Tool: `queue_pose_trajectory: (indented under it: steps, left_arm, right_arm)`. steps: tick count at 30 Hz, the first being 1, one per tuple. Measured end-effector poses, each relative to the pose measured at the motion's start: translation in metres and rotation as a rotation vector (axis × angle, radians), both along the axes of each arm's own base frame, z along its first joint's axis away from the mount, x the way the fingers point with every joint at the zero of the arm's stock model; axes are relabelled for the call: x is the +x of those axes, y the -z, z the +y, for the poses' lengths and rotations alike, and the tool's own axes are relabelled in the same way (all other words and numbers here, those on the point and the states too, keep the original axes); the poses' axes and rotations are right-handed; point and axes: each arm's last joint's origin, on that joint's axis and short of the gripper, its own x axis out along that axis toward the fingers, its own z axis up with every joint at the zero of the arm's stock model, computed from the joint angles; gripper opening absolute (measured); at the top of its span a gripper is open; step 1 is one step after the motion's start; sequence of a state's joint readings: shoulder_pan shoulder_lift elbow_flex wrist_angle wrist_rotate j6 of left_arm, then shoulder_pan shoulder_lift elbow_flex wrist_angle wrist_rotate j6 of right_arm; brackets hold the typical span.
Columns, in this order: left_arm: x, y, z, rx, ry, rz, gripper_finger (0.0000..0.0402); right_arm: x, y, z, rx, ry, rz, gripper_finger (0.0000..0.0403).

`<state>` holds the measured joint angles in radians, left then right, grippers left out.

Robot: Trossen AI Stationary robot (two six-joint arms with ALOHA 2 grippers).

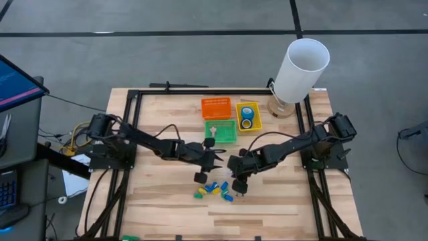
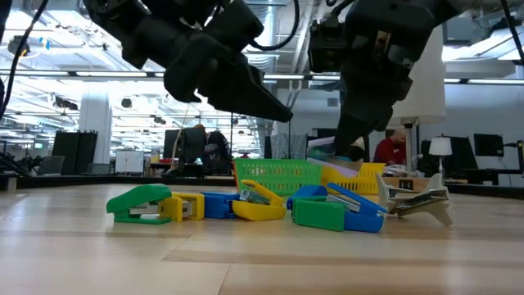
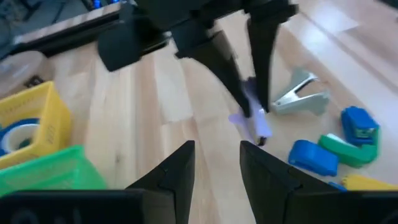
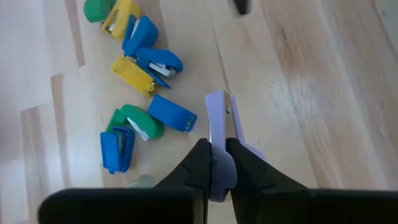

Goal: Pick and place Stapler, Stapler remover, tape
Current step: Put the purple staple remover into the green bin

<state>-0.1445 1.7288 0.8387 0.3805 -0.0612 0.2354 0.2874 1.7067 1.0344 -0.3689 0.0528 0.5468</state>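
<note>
My right gripper (image 4: 219,163) is shut on a pale purple stapler (image 4: 217,118) remover just right of a pile of small blue, yellow and green staplers (image 1: 214,191) lying on the wooden table. The purple stapler (image 3: 254,118) remover also shows below the right fingers in the left wrist view. A silver stapler remover (image 3: 301,96) rests on the table beside the pile. Two blue rolls of tape (image 1: 247,116) lie in the yellow basket (image 1: 257,106). My left gripper (image 3: 217,163) hovers open and holds nothing, left of the right gripper and pointing toward it. My right gripper pinches the purple stapler remover between its two fingers, on the remover's two long sides at one end (image 4: 219,149). The fingers (image 3: 261,74) slant down from above and lie along the remover. Its free end (image 4: 216,99) sticks out past the fingertips, and it seems clear of the table.
An orange basket (image 1: 216,107) and a green basket (image 1: 229,137) stand beside the yellow one at the table's far middle. A tall white cylinder (image 1: 301,70) on a round wooden base stands at the far right corner. Bare wood lies near the front edge.
</note>
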Motion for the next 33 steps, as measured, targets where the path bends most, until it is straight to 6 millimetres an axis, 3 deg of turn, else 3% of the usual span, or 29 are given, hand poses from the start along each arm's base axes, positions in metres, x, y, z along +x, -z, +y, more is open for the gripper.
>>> queue_pose_trajectory:
  steps: [6, 13, 33]
  left_arm:
    - [0.003, 0.011, -0.002, -0.126, 0.08, 0.036, 0.0118]
    - [0.011, 0.036, -0.003, -0.162, 0.11, 0.051, 0.0118]
    - [0.014, 0.033, 0.002, -0.172, 0.091, 0.004, 0.0118]
  right_arm:
    - [0.001, 0.0, -0.003, 0.0, 0.01, -0.002, 0.0045]
    - [0.001, 0.0, -0.007, -0.002, 0.023, 0.006, 0.003]
    - [0.003, -0.001, -0.007, -0.001, 0.015, -0.012, 0.0038]
